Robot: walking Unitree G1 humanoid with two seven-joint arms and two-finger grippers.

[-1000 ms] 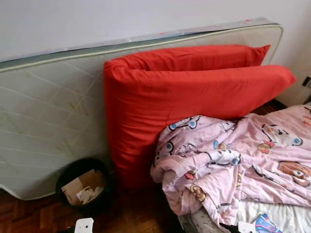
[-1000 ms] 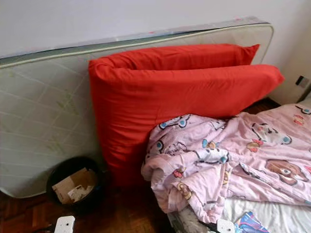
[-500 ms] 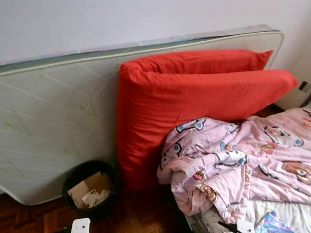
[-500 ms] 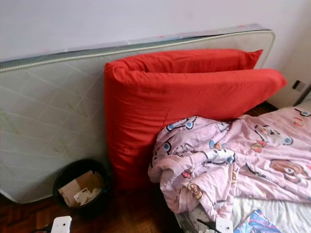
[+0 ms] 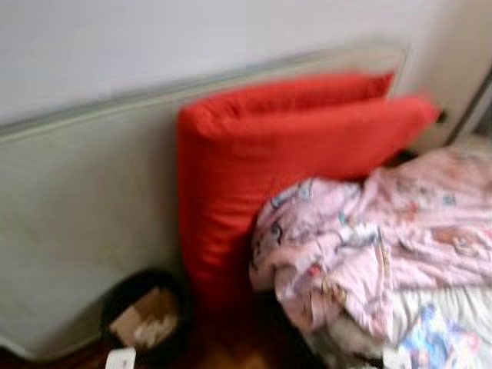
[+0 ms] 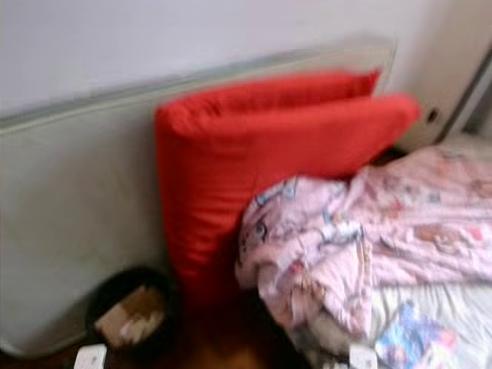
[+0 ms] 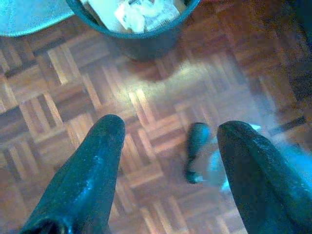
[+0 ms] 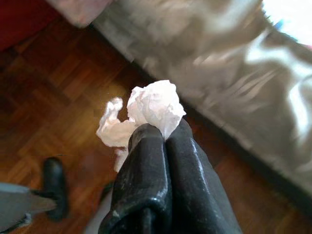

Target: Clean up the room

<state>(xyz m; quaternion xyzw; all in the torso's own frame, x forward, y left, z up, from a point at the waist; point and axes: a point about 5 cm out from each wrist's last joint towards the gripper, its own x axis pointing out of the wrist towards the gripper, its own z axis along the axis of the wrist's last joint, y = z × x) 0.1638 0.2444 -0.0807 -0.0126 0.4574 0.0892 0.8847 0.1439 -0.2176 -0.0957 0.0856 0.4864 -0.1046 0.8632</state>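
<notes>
My right gripper [image 8: 163,134]: fingers pressed together, pinching crumpled tissue [image 8: 146,112] above the wood floor [image 8: 58,87] beside the bed. Left gripper [image 7: 168,141]: spread, empty. Head views now blurred and shifted vs. 0.5 s ago, i.e. I'm turning; bin [image 5: 146,315] sits near, likely drop point.
</notes>
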